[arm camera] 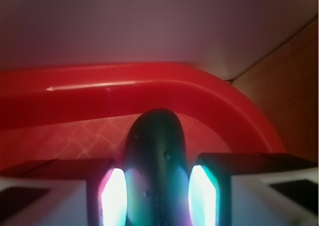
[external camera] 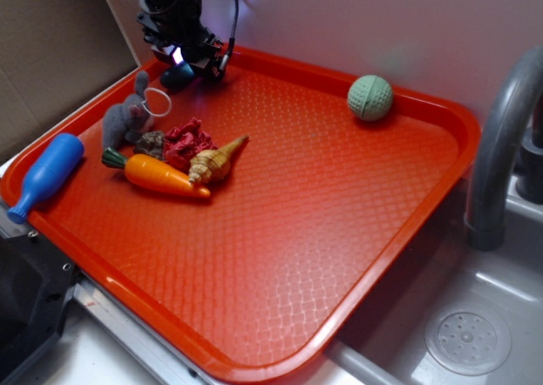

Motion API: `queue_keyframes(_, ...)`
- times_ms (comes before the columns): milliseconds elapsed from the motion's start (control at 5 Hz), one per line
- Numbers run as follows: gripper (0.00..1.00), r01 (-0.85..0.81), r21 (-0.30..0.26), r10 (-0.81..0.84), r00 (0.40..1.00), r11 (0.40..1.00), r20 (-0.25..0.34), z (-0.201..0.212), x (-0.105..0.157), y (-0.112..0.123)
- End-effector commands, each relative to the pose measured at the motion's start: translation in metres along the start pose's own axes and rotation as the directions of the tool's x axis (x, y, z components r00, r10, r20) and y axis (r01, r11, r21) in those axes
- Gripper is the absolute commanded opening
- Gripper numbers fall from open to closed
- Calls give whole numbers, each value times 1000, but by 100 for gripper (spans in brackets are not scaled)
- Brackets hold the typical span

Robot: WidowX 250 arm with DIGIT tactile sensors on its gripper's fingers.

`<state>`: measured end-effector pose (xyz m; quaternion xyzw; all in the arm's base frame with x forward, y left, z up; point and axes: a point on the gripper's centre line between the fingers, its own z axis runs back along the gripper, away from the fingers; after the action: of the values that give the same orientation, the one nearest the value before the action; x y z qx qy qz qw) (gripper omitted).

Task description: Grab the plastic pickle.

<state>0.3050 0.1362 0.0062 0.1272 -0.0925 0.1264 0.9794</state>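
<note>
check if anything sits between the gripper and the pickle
Nothing visible does. In the wrist view the plastic pickle already sits between the gripper fingers, close on both sides, near the tray corner, apart from the other toys.

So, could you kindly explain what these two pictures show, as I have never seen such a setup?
This is a small robot arm working over a red tray beside a sink. One picture is taken from outside, looking down at the tray; the other comes from a camera on the arm's wrist, looking past its gripper. On the tray lie a blue toy bottle, a carrot, a grey stuffed toy, a red crumpled thing, a shell-like cone and a green ball. At the far corner, the gripper's fingers sit on either side of the dark plastic pickle.
</note>
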Motion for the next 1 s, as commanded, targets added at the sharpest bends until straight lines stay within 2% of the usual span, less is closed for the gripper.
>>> queue_keyframes(0, 0, 106, 20, -104, 992, 994, -66, -8, -35, 0)
queue_keyframes(200, 0, 156, -2, -156, 985, 988, -78, -2, -38, -6)
queue_keyframes(400, 0, 195, -103, -207, 971, 975, -119, 40, -52, -28)
queue_keyframes(600, 0, 227, -182, -247, 964, 957, -95, 103, -54, -59)
queue_keyframes(800, 0, 214, -282, -245, 966, 935, -78, 159, -41, -68)
